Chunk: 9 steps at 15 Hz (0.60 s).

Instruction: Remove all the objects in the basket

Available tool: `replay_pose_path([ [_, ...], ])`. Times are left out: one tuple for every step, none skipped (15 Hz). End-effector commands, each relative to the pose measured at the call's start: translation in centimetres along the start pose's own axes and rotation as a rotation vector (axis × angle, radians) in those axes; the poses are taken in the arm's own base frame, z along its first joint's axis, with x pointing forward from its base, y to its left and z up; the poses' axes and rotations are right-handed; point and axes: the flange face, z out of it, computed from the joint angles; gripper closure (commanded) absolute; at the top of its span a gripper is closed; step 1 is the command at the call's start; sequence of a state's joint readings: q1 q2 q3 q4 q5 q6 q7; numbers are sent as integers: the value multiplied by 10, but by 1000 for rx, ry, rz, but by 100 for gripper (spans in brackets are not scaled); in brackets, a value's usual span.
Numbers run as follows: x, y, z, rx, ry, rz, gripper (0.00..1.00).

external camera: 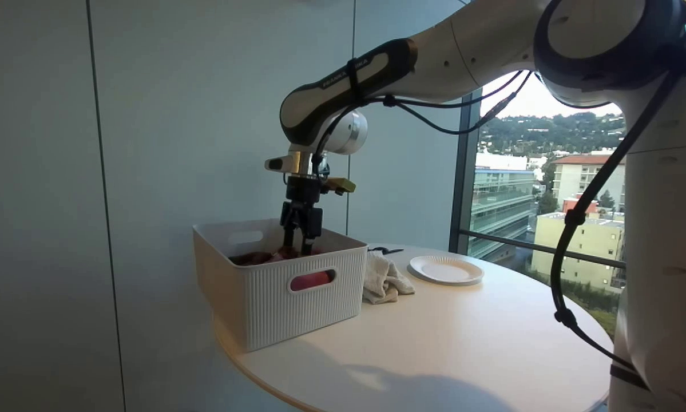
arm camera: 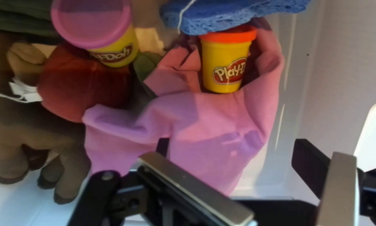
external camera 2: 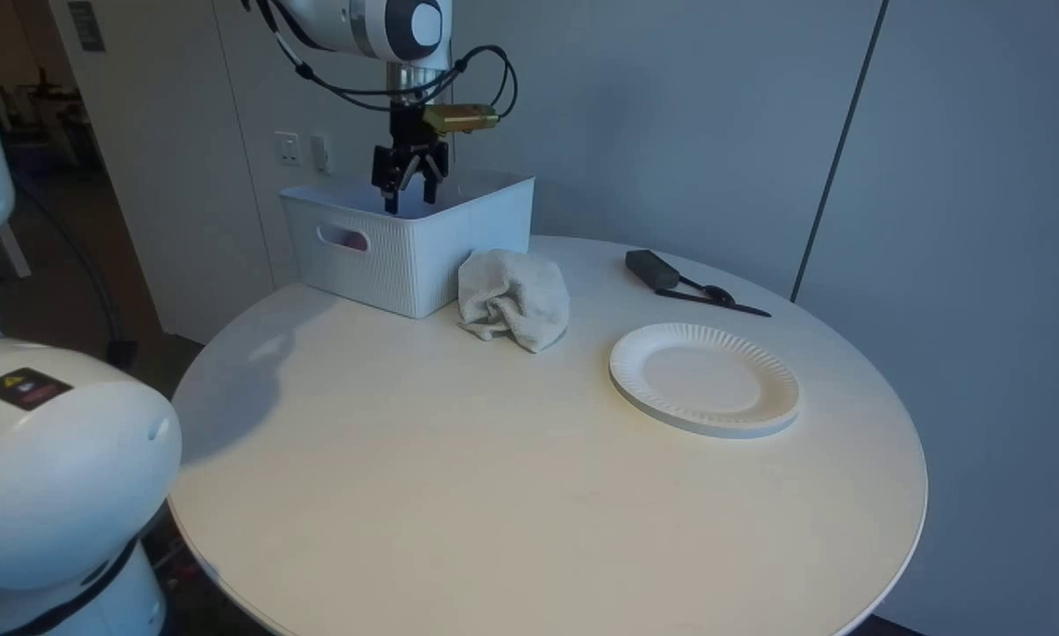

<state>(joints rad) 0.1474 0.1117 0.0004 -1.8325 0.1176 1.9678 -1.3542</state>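
Observation:
The white basket (external camera: 302,309) stands at the table's edge and also shows in an exterior view (external camera 2: 379,269). In the wrist view it holds a pink cloth (arm camera: 203,122), a yellow Play-Doh tub with an orange lid (arm camera: 227,64), another with a pink lid (arm camera: 92,23), a blue sponge (arm camera: 231,15), a brown plush toy (arm camera: 40,135), a dark red soft thing (arm camera: 78,84) and a dark green thing (arm camera: 15,18). My gripper (arm camera: 235,150) is open and empty, above the pink cloth, one finger near the basket wall. In both exterior views the gripper (external camera: 297,247) (external camera 2: 411,201) points down into the basket.
A crumpled grey cloth (external camera 2: 516,300) lies beside the basket on the round white table (external camera 2: 494,495). A white paper plate (external camera 2: 706,375) and black utensils (external camera 2: 714,299) with a dark block (external camera 2: 652,268) lie farther along. A wall (external camera 2: 670,132) rises behind the basket.

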Motion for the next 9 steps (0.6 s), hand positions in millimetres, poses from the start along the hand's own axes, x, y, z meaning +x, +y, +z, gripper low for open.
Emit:
replay_pose_path([
  [15, 10, 11, 65, -5, -36, 0],
  [19, 11, 18, 77, 3, -49, 0],
  [24, 13, 27, 86, 13, -63, 0],
  [29, 14, 35, 86, 14, -70, 0],
  [32, 16, 43, 90, 15, -76, 0],
  [33, 17, 51, 98, 26, -92, 0],
  [32, 20, 58, 97, 34, -108, 0],
  [31, 20, 65, 100, 35, -128, 0],
  [26, 22, 72, 86, 13, -154, 0],
])
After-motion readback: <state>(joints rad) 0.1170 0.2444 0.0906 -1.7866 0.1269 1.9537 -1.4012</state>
